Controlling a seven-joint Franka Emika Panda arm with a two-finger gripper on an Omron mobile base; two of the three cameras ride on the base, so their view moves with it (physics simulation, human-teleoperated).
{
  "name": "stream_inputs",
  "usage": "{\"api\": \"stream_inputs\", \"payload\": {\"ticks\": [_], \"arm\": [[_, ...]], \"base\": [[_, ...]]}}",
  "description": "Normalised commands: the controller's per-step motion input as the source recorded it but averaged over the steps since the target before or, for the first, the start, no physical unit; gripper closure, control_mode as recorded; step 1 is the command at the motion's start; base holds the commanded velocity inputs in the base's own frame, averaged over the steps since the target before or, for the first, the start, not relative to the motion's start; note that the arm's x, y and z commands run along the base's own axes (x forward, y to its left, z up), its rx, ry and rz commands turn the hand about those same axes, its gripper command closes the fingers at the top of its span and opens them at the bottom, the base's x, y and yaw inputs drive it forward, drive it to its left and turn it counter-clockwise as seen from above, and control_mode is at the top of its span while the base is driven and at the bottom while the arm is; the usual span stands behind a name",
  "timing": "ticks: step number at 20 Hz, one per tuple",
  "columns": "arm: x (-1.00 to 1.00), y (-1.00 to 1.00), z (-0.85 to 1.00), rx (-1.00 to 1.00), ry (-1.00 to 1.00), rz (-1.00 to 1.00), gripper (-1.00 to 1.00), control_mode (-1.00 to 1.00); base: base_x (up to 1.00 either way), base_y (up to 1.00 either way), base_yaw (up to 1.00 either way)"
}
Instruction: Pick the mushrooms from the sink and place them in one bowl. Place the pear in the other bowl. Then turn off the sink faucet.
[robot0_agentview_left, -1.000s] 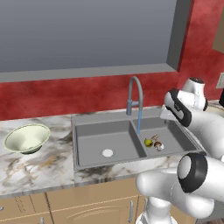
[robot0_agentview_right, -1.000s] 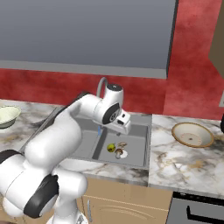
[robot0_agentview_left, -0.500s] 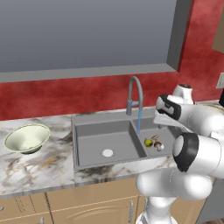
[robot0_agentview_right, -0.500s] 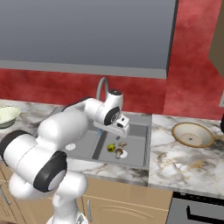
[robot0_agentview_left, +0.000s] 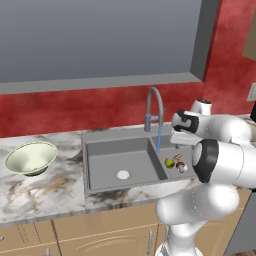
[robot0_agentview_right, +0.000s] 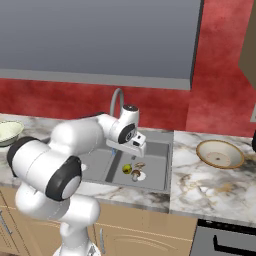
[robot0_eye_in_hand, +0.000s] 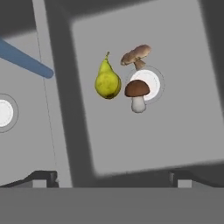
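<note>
Mushrooms and pear in sink basin, well below wide-spread, empty hand.

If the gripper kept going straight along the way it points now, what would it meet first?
Probably the bare floor of the sink basin holding the food. The open gripper looks down into it, with the nearer mushroom and the pear a little off its centre line; depth is unclear.

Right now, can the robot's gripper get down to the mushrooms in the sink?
Probably yes. The gripper is open above the sink basin, and nothing lies between it and the mushrooms. The pear lies close beside them, so it needs care.
</note>
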Motion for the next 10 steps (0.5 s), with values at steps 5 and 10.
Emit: {"api": "stream_inputs", "payload": {"ticks": [5,10], "arm": [[0.13,0.01,-0.11,0.00,-0.01,0.13,-1.00,-1.00],[0.01,0.00,-0.10,0.00,-0.03,0.14,-1.00,-1.00]], "base": [[0.00,0.00,0.00],[0.00,0.00,0.00]]}}
